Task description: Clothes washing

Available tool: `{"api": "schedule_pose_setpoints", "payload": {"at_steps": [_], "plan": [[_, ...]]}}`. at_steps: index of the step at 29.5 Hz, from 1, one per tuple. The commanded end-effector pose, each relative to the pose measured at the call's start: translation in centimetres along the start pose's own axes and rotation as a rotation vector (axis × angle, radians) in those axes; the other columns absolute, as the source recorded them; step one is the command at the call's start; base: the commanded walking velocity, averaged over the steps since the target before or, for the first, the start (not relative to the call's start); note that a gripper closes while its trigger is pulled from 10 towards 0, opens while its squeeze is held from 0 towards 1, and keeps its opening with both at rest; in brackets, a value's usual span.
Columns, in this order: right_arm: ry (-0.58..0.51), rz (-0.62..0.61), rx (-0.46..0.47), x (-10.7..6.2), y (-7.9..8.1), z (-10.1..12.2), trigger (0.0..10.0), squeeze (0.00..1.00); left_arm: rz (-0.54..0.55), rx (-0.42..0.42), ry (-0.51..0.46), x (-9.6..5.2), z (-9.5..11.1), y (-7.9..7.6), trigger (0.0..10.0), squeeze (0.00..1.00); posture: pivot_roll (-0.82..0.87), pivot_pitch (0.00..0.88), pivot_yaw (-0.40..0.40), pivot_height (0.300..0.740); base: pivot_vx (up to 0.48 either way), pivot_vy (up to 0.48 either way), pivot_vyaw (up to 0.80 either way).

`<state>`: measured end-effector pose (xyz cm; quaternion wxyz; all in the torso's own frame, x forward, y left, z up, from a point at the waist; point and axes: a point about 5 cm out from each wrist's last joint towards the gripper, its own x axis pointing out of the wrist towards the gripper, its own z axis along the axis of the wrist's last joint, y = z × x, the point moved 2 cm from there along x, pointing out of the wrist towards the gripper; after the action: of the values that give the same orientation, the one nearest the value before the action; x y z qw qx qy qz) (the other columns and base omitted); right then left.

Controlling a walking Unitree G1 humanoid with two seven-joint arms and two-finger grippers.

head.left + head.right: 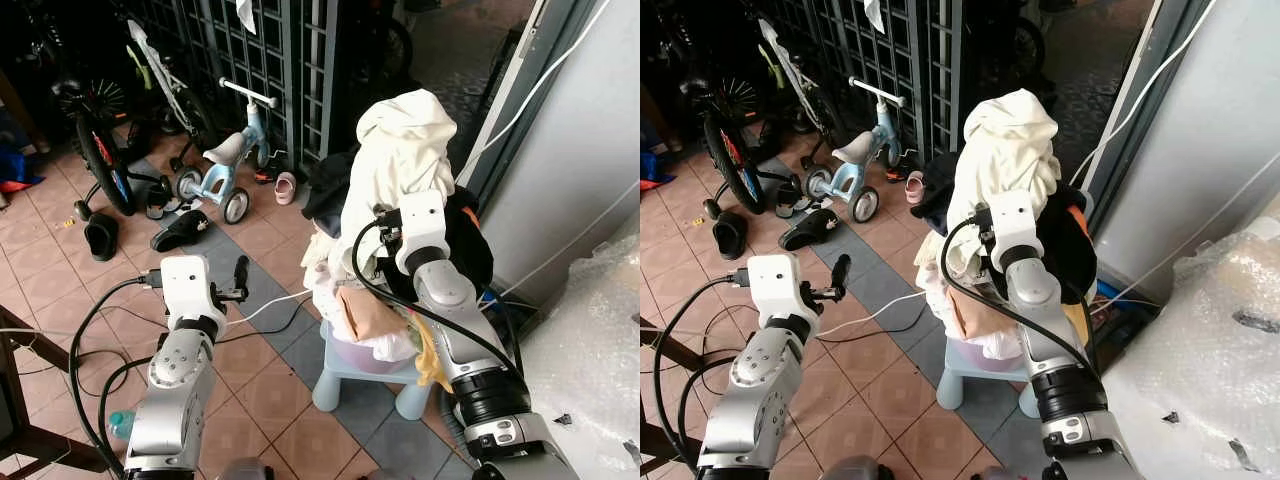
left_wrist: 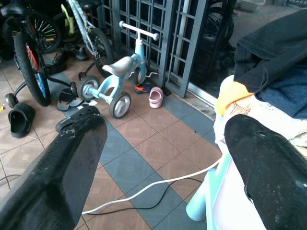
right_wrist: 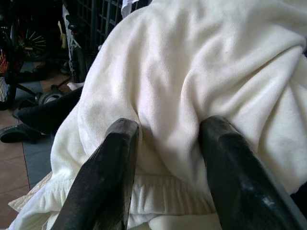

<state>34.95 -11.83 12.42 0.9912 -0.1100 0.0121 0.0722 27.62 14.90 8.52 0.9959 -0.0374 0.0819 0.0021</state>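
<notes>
A heap of clothes sits in a pinkish basin (image 1: pixel 362 357) on a light blue stool (image 1: pixel 342 378). On top, a cream garment (image 1: pixel 400 140) stands up in a tall peak. Beside it are a black garment (image 1: pixel 470 240) and peach cloth (image 1: pixel 365 310). My right gripper (image 3: pixel 168 124) is pushed into the cream garment (image 3: pixel 192 72), with its two fingers still apart against the cloth. To the left of the stool my left gripper (image 2: pixel 165 127) hangs open over the tiled floor, holding nothing, its fingers pointing toward the balance bike.
A white cable (image 1: pixel 270 305) runs across the tiles to the stool. A blue balance bike (image 1: pixel 225 165), a bicycle (image 1: pixel 100 150), sandals (image 1: pixel 180 230) and a pink shoe (image 1: pixel 285 187) lie before the metal gate (image 1: pixel 270 60). A grey wall (image 1: pixel 590 150) and bubble wrap (image 1: pixel 600 350) are on the right.
</notes>
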Motion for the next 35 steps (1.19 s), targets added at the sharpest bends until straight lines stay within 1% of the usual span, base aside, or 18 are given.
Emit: {"api": "schedule_pose_setpoints", "payload": {"at_steps": [1,5,10,14,20,23,24,25,26,28,29,31,33,34,35], "plan": [[0.056,-0.018,0.004,0.0,-0.2,-1.1,0.0,0.00,-0.003,0.005,0.006,0.0,0.0,0.0,10.0,0.00,0.02,0.000,-0.029,0.740,0.000,0.000,0.00],[0.069,-0.019,0.015,-0.1,-0.2,-1.4,0.0,0.00,-0.003,0.006,0.009,0.1,0.0,0.0,10.0,0.00,0.02,0.000,-0.033,0.740,0.000,0.000,0.00],[0.067,-0.018,0.021,0.1,-0.1,-1.3,0.0,0.00,-0.004,-0.003,0.007,0.3,0.2,0.0,10.0,0.00,0.02,0.000,-0.027,0.740,0.000,0.000,0.00],[0.057,-0.022,0.023,0.2,-0.1,-1.0,0.0,0.00,-0.013,-0.002,-0.008,0.4,0.4,0.0,10.0,0.00,0.01,0.000,-0.016,0.740,0.000,0.000,0.00],[0.047,-0.023,0.026,0.2,-0.2,-0.8,0.0,0.00,-0.020,0.004,-0.004,0.5,0.4,-0.1,10.0,0.00,0.01,0.000,-0.014,0.740,0.000,0.000,0.00],[0.018,-0.019,0.055,0.2,-0.2,-0.3,0.0,0.00,-0.020,0.009,-0.005,0.6,0.5,-0.2,10.0,0.00,0.00,0.000,-0.014,0.740,0.000,0.000,0.00],[-0.011,-0.005,0.082,0.1,-0.1,0.2,0.0,0.00,-0.021,0.014,-0.007,0.6,0.5,-0.2,10.0,0.00,0.00,0.000,-0.012,0.740,0.000,0.000,0.00],[-0.059,0.023,0.130,0.1,0.1,1.3,0.0,0.00,-0.022,0.027,-0.010,0.6,0.6,-0.3,10.0,0.00,0.00,0.000,-0.012,0.740,0.000,0.000,0.00],[-0.131,0.062,0.229,-0.1,0.3,3.1,0.0,0.00,-0.026,0.047,-0.012,0.6,0.6,-0.4,10.0,0.00,0.01,0.000,-0.011,0.740,0.000,0.000,0.00],[-0.193,0.092,0.317,-0.6,0.3,4.9,0.0,0.00,-0.037,0.060,-0.005,0.6,0.6,-0.7,10.0,0.00,0.01,0.000,-0.013,0.740,0.000,0.000,0.00],[-0.247,0.123,0.364,-1.2,0.3,6.4,0.0,0.00,-0.044,0.068,0.014,0.5,0.3,-0.8,10.0,0.00,0.01,0.000,-0.014,0.740,0.000,0.000,0.00],[-0.313,0.119,0.355,-2.0,-0.3,7.9,0.0,0.00,-0.046,0.099,0.020,0.5,0.2,-0.9,10.0,0.00,0.00,0.000,-0.013,0.740,0.000,0.000,0.00],[-0.370,0.074,0.303,-2.7,-1.3,9.1,0.0,0.00,-0.075,0.080,0.006,0.6,0.3,-1.1,10.0,0.00,-0.01,0.000,-0.012,0.740,0.000,0.000,0.00],[-0.394,0.014,0.257,-3.1,-2.6,9.6,0.0,0.00,-0.078,0.082,0.001,0.6,0.3,-1.2,10.0,0.00,-0.02,0.000,-0.010,0.740,0.000,0.000,0.00],[-0.397,-0.019,0.244,-3.2,-3.2,9.7,0.0,0.00,-0.074,0.088,-0.001,0.7,0.4,-1.2,10.0,0.00,-0.02,0.000,-0.008,0.740,0.000,0.000,0.00]]}}
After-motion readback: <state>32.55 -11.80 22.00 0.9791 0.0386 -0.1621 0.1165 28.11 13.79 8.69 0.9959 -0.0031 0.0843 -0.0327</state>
